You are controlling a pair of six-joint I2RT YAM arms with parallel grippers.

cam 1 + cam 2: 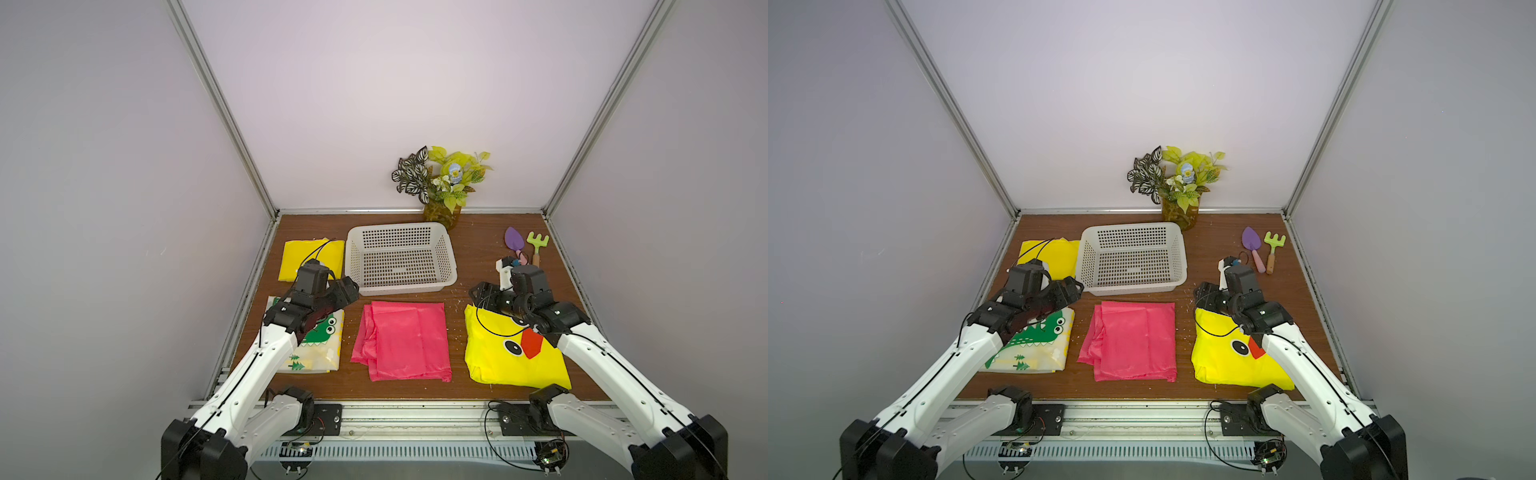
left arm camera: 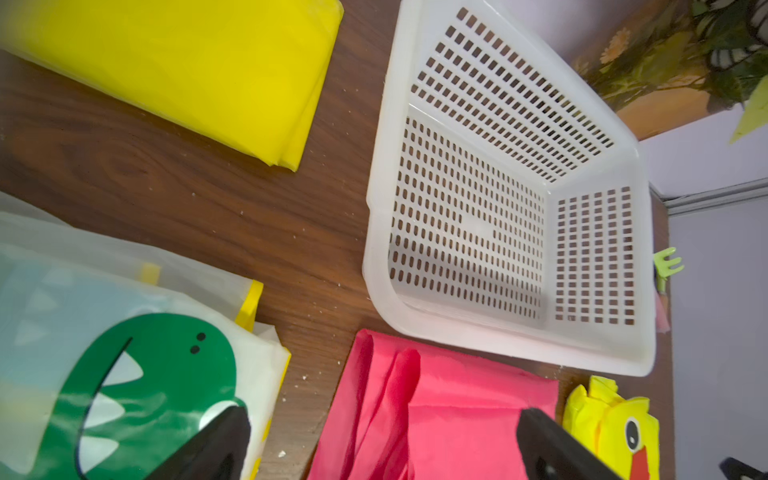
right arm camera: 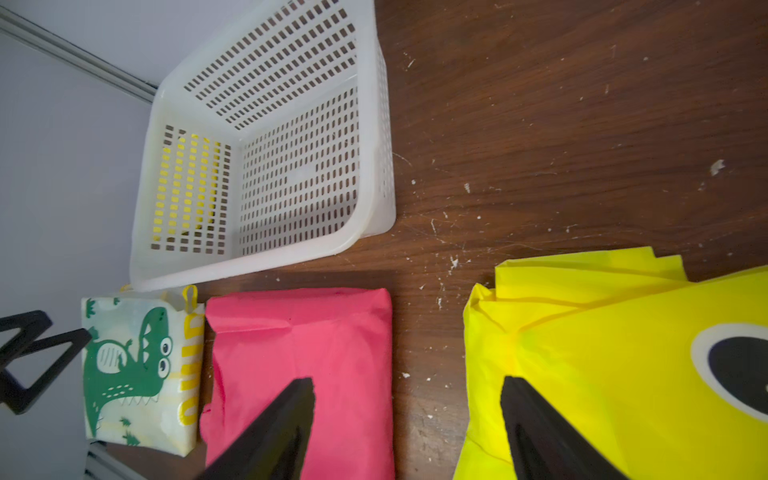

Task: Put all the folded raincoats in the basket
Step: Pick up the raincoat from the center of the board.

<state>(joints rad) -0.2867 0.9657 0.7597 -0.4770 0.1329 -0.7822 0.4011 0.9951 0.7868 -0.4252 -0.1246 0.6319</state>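
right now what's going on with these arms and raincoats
The white perforated plastic basket is empty. Folded raincoats lie beside and in front of it: a plain yellow coat, a dinosaur-print coat, a pink coat, a duck-faced yellow coat. The left gripper hangs open over the dinosaur-print coat's far corner; the right gripper, jaws apart, is over the duck-faced coat's far corner. Neither holds anything.

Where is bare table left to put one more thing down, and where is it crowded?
Widest bare wood: between the basket, the toy tools and the duck raincoat. The basket itself is empty. Crowded: the front row, where only narrow gaps flank the pink raincoat.
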